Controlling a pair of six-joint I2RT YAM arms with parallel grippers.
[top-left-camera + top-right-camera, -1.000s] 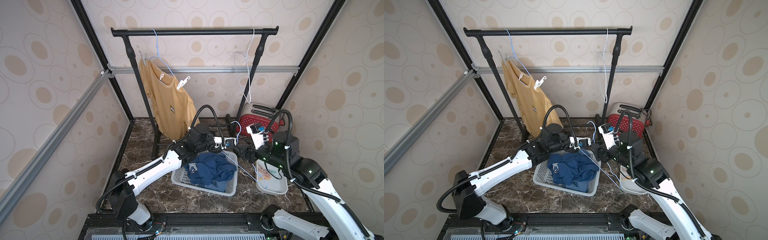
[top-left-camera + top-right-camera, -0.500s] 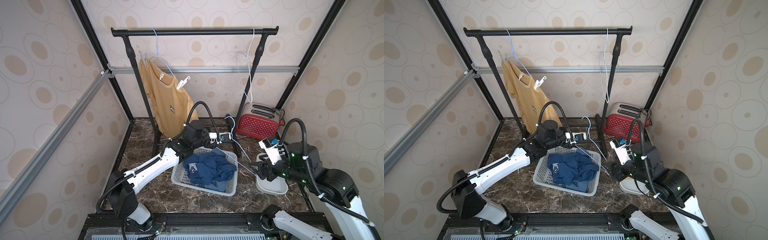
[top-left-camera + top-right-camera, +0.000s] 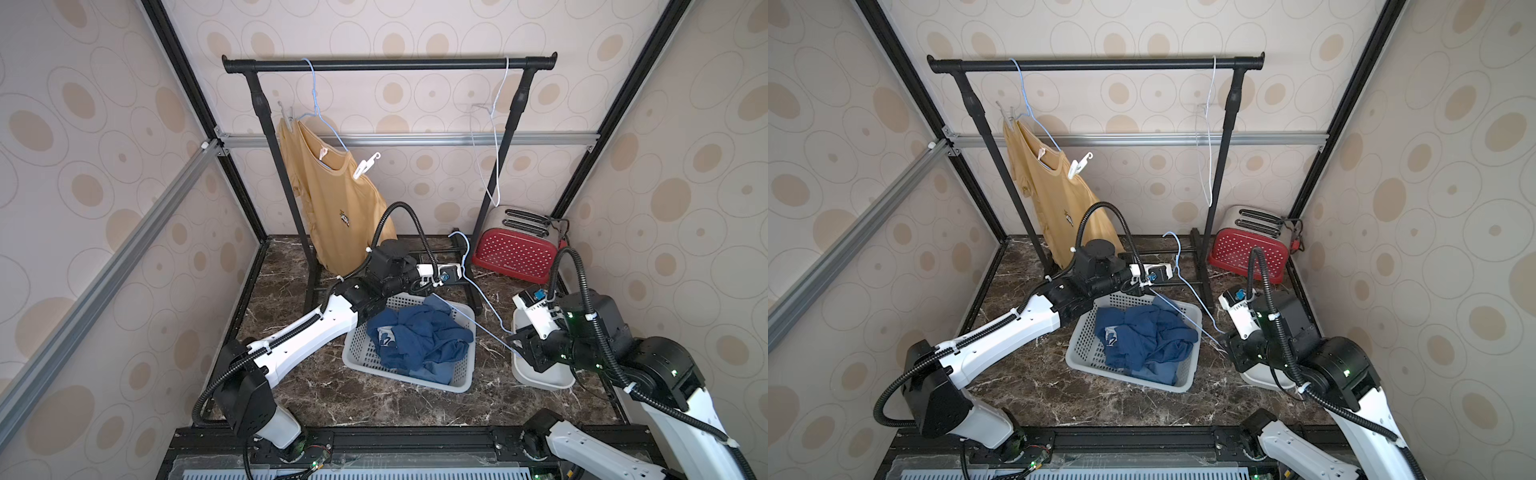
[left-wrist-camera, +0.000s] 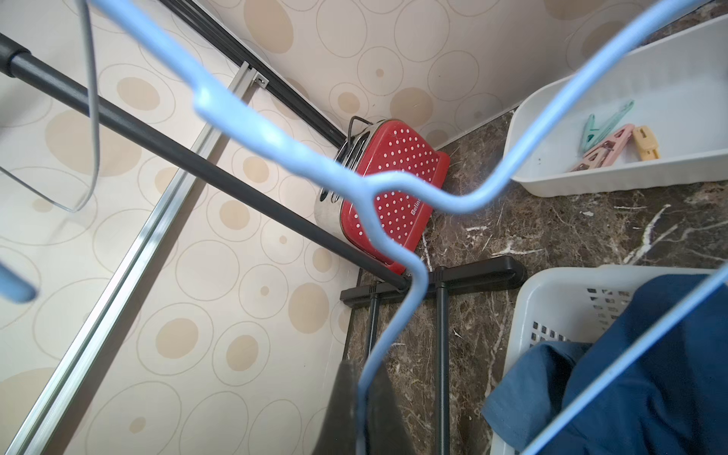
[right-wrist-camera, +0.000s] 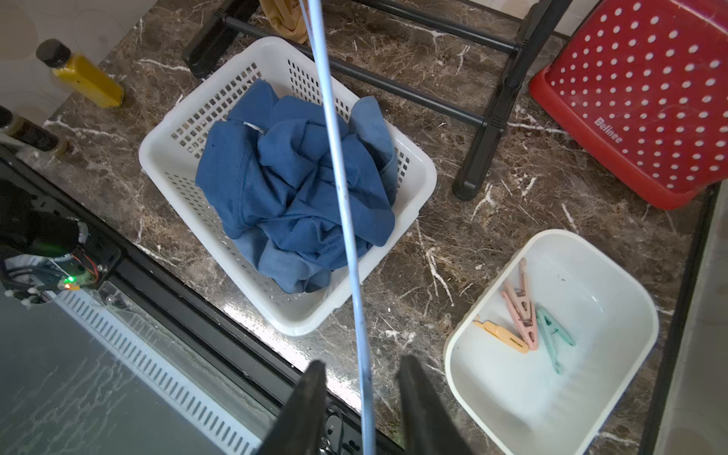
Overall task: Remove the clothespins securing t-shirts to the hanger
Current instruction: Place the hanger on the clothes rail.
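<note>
My left hand [image 3: 448,276] was pressed tight on the blue hanger [image 4: 275,145] near its neck, holding it out above the basket [image 3: 359,353]. My right hand [image 5: 362,360] sat at the hanger's far corner with its fingers [image 5: 311,398] spread, one on each side of the thin bar and clear of it.

Under that bar, the blue shirts [image 5: 295,185] lay crumpled in the basket. Just beside it stood the white tub [image 5: 598,402]. Only my wrist views looked into the tub: three clothespins lay together there, a pink one [image 5: 522,311], a teal one [image 5: 553,335] and an orange-yellow one [image 5: 502,335]. In both top views my right arm hid them.

The right wrist view alone showed a yellow bottle [image 5: 84,77] with a black cap by the wall.

Only the top views took in the rail [image 3: 390,64]. The yellow shirt [image 3: 332,203] hung from it on another blue hanger. A white clothespin [image 3: 365,165] was clipped at one shoulder and a pale one [image 3: 286,114] at the other. A bare white hanger [image 3: 494,137] hung well apart, at the rail's other end.

In the back corner stood a red toaster [image 5: 638,98] with white dots. Its side carried a word that looked like "Bellnee". The shirt's small chest print was too small to read.
</note>
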